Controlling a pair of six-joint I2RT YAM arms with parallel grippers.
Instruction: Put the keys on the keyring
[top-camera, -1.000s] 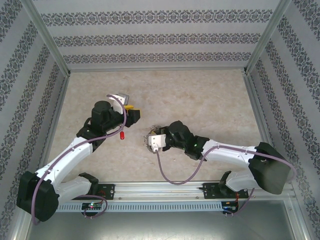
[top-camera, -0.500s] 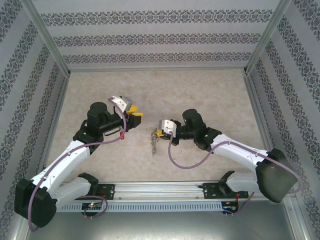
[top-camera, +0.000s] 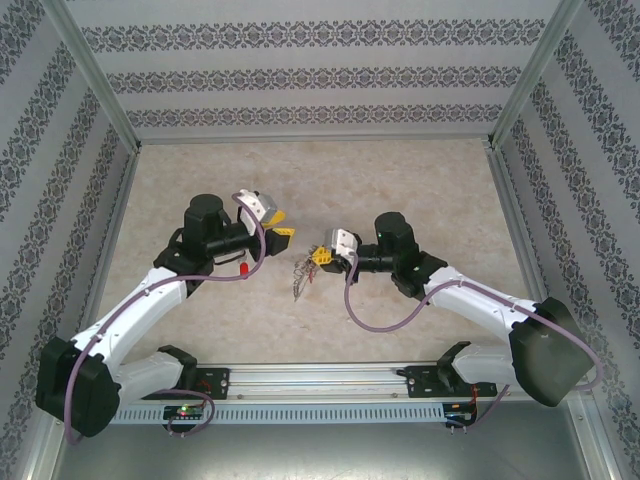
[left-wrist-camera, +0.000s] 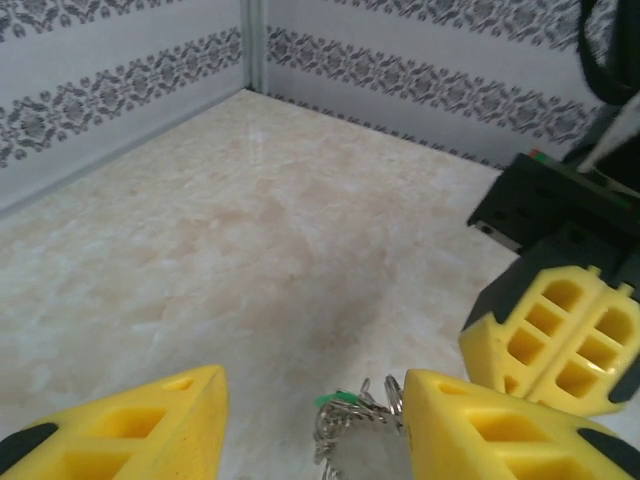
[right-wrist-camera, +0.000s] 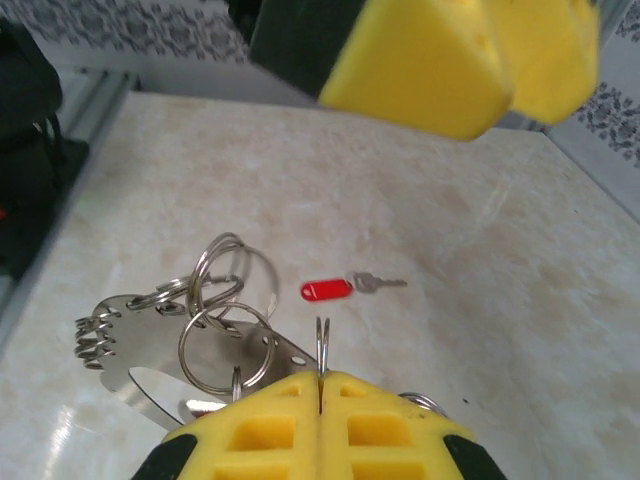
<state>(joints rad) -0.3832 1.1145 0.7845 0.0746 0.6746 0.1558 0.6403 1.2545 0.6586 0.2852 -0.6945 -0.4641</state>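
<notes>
My right gripper (top-camera: 320, 256) (right-wrist-camera: 320, 378) is shut on the edge of one silver ring of the keyring (top-camera: 303, 273) (right-wrist-camera: 222, 312). The keyring's bunch of rings, metal plates and a green tag (left-wrist-camera: 338, 400) hangs from that grip above the table. My left gripper (top-camera: 285, 226) (left-wrist-camera: 312, 385) is open and faces the right one from the left. The bunch (left-wrist-camera: 358, 432) shows low between the left gripper's yellow fingers, touching neither that I can see. One key with a solid red tag (top-camera: 243, 271) (right-wrist-camera: 327, 290) lies loose on the table beneath the left arm.
The marble-patterned tabletop (top-camera: 400, 180) is walled on three sides by patterned panels (top-camera: 320, 80). A metal rail (top-camera: 320, 380) runs along the near edge by the arm bases. The two grippers are a few centimetres apart at the table's centre.
The right gripper has lifted the keyring off the table and swung up and right, turning to face left. The left gripper has moved right toward it. The red key has stayed put.
</notes>
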